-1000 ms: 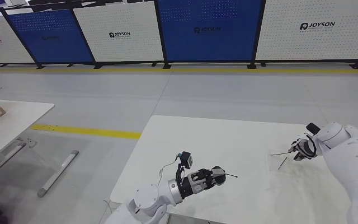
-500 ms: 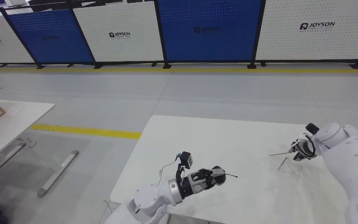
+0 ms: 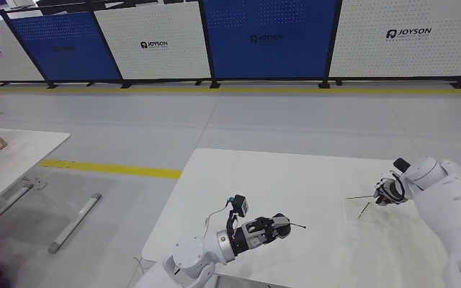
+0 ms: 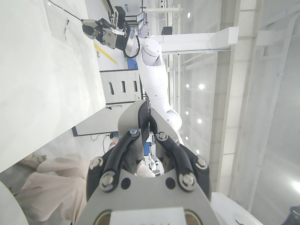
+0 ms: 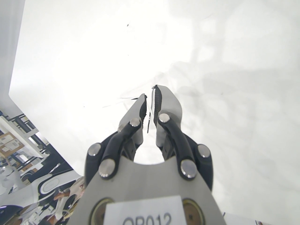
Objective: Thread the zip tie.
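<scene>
Two thin black strips are in view above the white table [image 3: 288, 180], well apart. The right gripper [image 3: 382, 191], at the far right, is closing on the zip tie [image 3: 360, 196]. Its free end points left, presumably presented for threading. The left gripper [image 3: 284, 225], at the near edge, is clenched on a second strip [image 3: 297, 226] that points right. A small black piece [image 3: 364, 209] lies on a clear sheet [image 4: 50, 12] beside the zip tie's free end. The main obstacle is judged to be the gap between the two tips.

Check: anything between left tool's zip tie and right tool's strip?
Nothing visible stands between the zip tie in the left tool and the strip in the right tool. A small black piece lies on the table near the right tool, off that line.
</scene>
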Robot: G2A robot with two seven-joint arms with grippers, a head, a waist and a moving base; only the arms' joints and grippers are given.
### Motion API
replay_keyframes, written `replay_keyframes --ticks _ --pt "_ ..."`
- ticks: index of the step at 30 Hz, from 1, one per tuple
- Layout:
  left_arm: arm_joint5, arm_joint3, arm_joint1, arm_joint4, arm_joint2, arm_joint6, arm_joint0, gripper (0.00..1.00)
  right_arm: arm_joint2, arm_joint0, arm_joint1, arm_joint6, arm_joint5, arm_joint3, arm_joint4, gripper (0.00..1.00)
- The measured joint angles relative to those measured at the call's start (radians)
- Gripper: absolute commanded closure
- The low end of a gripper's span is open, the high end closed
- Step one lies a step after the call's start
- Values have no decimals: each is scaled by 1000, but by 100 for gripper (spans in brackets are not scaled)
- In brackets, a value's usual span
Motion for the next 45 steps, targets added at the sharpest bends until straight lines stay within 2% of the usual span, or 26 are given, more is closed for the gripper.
replay_keyframes --ticks 6,9,30,45 --pt "0 0 0 0 0 0 0 100 7 4 4 -7 -16 10 1 96" --pt "0 0 0 0 0 0 0 100 11 5 7 -9 -25 13 -1 100" --pt "0 0 0 0 0 0 0 100 47 -18 39 -28 -105 -21 10 100" --pt "0 0 0 0 0 0 0 100 85 -62 82 -33 -180 -112 9 100"
